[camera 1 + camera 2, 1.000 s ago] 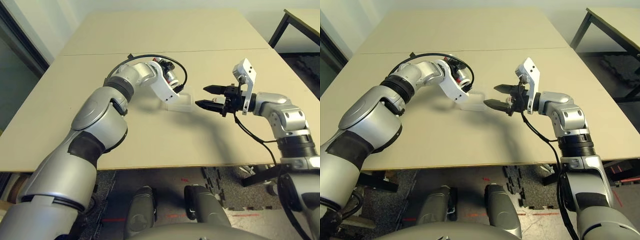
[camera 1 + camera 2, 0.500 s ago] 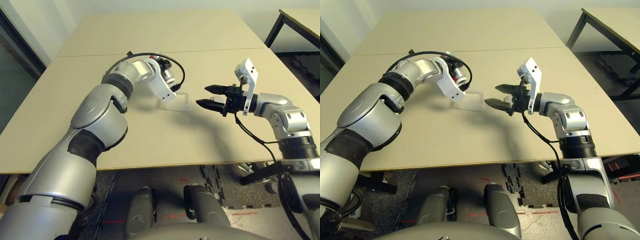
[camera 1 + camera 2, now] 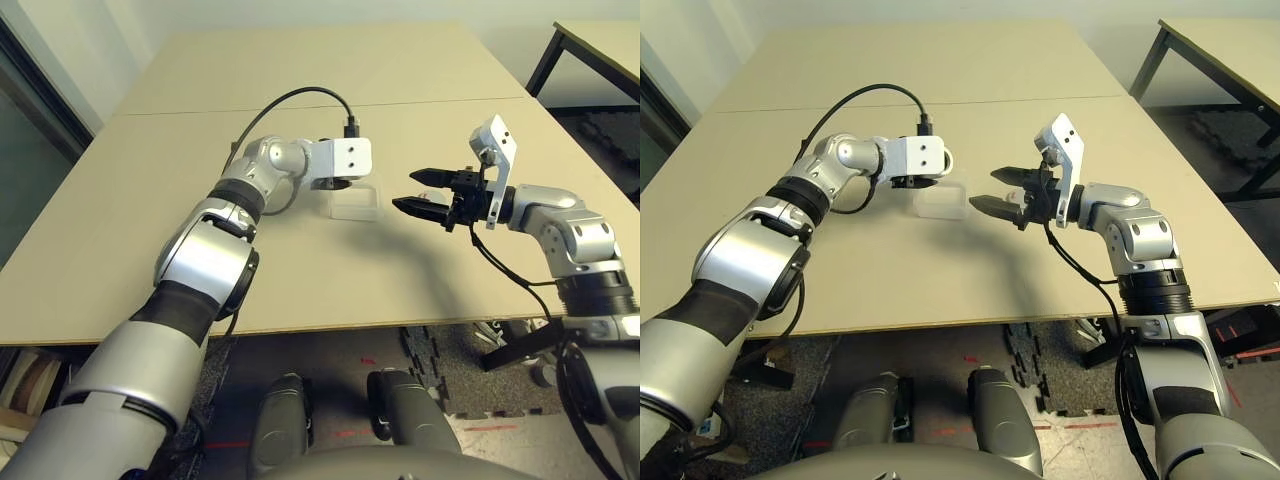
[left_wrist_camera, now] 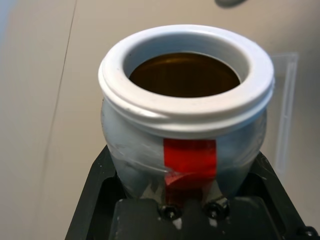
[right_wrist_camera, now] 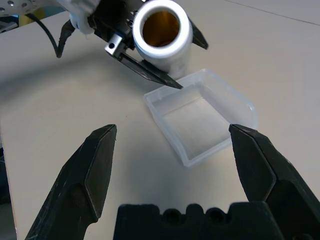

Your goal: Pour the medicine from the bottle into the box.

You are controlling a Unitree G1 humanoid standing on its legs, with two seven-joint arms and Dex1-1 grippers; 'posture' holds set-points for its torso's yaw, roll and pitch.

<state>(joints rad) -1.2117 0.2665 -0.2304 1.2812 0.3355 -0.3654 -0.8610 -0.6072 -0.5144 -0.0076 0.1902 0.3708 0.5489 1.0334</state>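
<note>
The left gripper (image 5: 162,57) pinches the open bottle (image 5: 165,37), its mouth tipped toward the box (image 5: 200,117), which sits on the counter (image 3: 300,280) between the arms; on the right, the right gripper (image 3: 420,195) is spread wide

Beige table (image 3: 300,285) bearing a clear shallow box (image 5: 197,122), small pale cap (image 3: 434,196).

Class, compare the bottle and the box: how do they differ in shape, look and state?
The bottle is round and wide-mouthed; the box is shallow, squarish and wide open.
The bottle is white-rimmed with a red mark, while the box is clear and whitish.
The bottle is held in the left gripper; the box sits on the table.
Both are uncovered.
</note>
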